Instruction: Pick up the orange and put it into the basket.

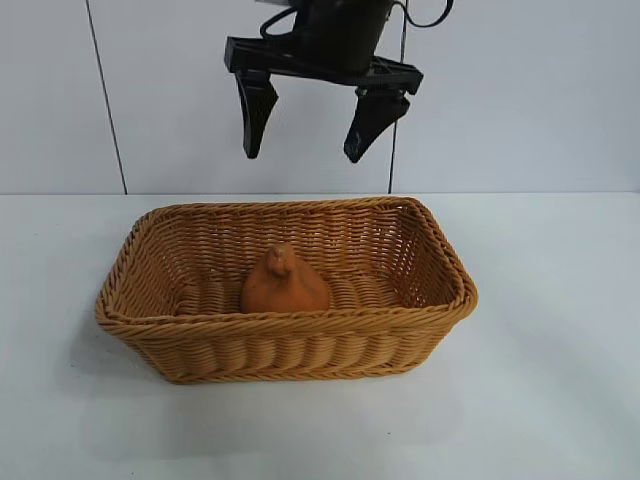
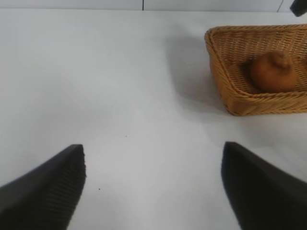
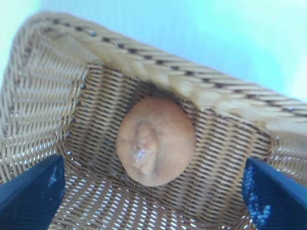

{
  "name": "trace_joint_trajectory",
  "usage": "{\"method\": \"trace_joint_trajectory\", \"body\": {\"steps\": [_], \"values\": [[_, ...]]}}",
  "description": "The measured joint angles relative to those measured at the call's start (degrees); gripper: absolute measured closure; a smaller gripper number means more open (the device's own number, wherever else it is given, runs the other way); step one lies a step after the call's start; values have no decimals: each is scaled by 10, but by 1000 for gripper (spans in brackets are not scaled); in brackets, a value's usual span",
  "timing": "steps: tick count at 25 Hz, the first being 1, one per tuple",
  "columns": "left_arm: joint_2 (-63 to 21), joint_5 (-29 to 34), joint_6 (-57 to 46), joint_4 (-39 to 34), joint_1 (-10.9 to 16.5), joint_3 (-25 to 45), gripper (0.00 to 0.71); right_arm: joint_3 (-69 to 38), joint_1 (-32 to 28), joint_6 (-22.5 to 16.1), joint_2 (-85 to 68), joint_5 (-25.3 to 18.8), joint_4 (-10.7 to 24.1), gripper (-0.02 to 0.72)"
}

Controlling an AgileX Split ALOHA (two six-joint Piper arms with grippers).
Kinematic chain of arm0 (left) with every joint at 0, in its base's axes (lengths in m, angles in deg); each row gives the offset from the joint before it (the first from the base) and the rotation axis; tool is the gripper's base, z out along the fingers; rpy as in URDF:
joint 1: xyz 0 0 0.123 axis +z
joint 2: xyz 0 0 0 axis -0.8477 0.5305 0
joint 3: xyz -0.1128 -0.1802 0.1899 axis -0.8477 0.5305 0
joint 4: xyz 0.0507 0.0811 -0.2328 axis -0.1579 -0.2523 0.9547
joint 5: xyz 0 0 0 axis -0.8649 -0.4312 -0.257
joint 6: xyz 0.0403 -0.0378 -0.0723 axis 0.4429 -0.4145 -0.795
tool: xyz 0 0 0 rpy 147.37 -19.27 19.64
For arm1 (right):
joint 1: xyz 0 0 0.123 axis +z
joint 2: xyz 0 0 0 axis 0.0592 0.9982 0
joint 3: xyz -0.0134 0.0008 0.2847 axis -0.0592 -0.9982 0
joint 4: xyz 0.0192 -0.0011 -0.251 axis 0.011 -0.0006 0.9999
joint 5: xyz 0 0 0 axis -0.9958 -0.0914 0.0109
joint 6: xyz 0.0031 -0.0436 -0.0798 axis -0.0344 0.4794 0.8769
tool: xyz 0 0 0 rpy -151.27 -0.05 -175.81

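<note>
Above the basket (image 1: 420, 315) holding the orange (image 1: 284, 283), the right tool (image 1: 310, 152) hangs spread.

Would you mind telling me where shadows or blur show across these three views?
Exterior view: the basket casts a soft shadow on the table at its left. Left wrist view: a similar faint shadow beside the basket; near fingers look soft. Right wrist view: the orange and weave look slightly blurred.

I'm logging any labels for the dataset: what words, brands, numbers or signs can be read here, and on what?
None: no text, label or number shows on the orange, the wicker basket, the white table, the wall, or either gripper in any view.
</note>
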Motion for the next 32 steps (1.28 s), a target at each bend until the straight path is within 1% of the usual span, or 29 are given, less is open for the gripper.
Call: {"method": "trace_joint_trajectory", "body": {"steps": [5,9,14,18,23,25,29,32], "values": [[0,0,0,0,0,0,153,0,-22,-4,-16,-3,12,10],[0,0,0,0,0,0,153,0,-64,-4,-29,-3,29,10],[0,0,0,0,0,0,153,0,-142,-4,-32,-4,47,10],[0,0,0,0,0,0,153,0,-208,-4,-32,-4,55,10],[0,-1,0,0,0,0,153,0,-272,-4,-32,-4,57,10],[0,-1,0,0,0,0,153,0,-285,-4,-32,-4,57,10],[0,-1,0,0,0,0,153,-1,-287,-4,-32,-4,57,10],[0,-1,0,0,0,0,153,-28,-287,-4,-44,-3,55,10]]}}
